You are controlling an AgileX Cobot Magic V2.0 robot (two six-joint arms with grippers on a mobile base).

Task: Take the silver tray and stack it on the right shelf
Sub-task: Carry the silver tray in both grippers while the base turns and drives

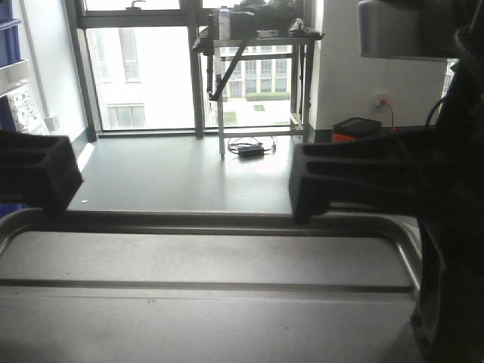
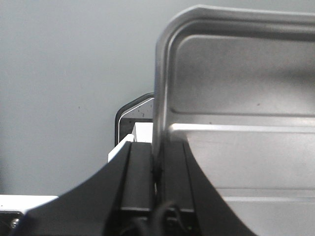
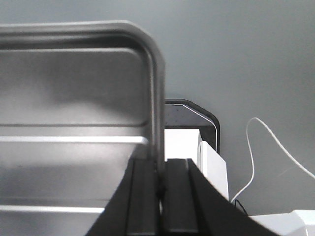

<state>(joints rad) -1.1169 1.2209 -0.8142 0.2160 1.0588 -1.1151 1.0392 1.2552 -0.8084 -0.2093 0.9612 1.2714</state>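
**Silver tray clamped at both ends**

Front view: silver tray spanning the lower frame, its far rim toward the window, one long rib showing across its floor. Gripped on either side by a black gripper, clear of the grey floor beyond.

Left wrist view: left gripper pinched onto the tray's left side rim, jaws drawn in to a narrow slit, one jaw outside the rim and one inside. Rounded corner of the tray just past the jaws.

Right wrist view: right gripper likewise nipped tight on the right side rim, near the rounded corner. White cable on the floor beside it.

Background: metal table against the window, black-topped box by the wall
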